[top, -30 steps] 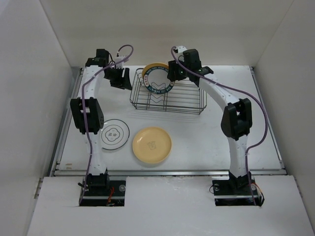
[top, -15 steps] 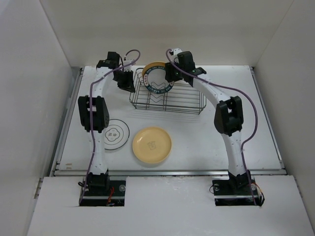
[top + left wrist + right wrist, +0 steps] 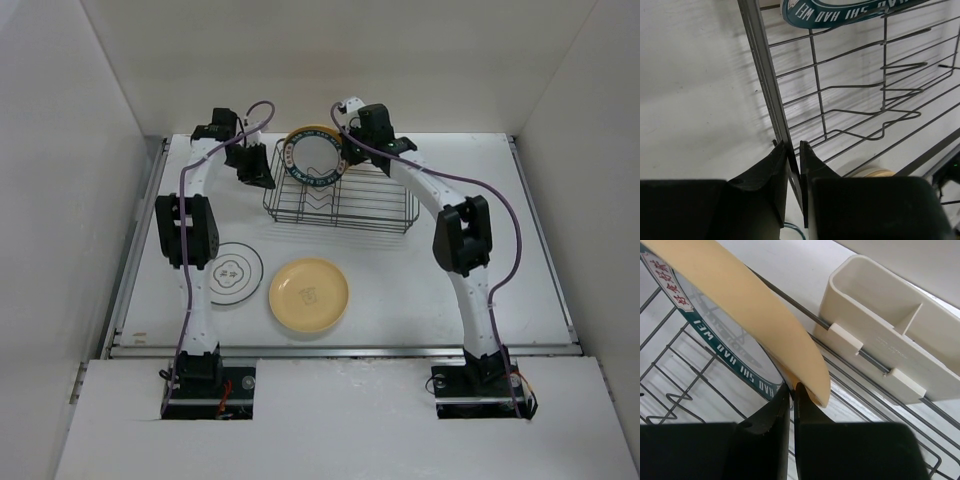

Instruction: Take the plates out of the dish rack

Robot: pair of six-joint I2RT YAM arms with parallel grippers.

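Left tool (image 3: 794, 150): clenched hard on the rim wire at the left end of the dish rack (image 3: 370, 200). The wire runs straight between the two black fingers, pinched tight.
Right tool (image 3: 791, 390): fingers squeezed together with hardly a sliver between them. They sit at the right edge of the two standing plates, where both rims come down to the tips. Which rim is pinched, if either, I cannot tell.
Green-rimmed plate (image 3: 315, 158): up on edge in the far-left part of the rack, with its face turned to the near side. It has a white centre and a dark-green lettered band around it.
Cream plate (image 3: 740, 295): upright just behind the green-rimmed one, on the far side. The overhead view shows only a crescent of it over the top. In the right wrist view it sweeps across in front of the green band.
Black-rimmed plate (image 3: 230, 270): flat on the desk (image 3: 450, 290), near left, out of the rack and close beside the left arm (image 3: 185, 240).
Yellow-orange plate (image 3: 308, 292): flat on the desk just right of the black-rimmed one, on the near side of the rack and apart from it.
Dish rack: far centre of the desk, its long sides running left to right.
White caddy (image 3: 880, 330): two compartments, clipped to the rack's far long rail, to the right of the plates.
Right arm (image 3: 462, 240): arches from its near base over to the plates at the far side.
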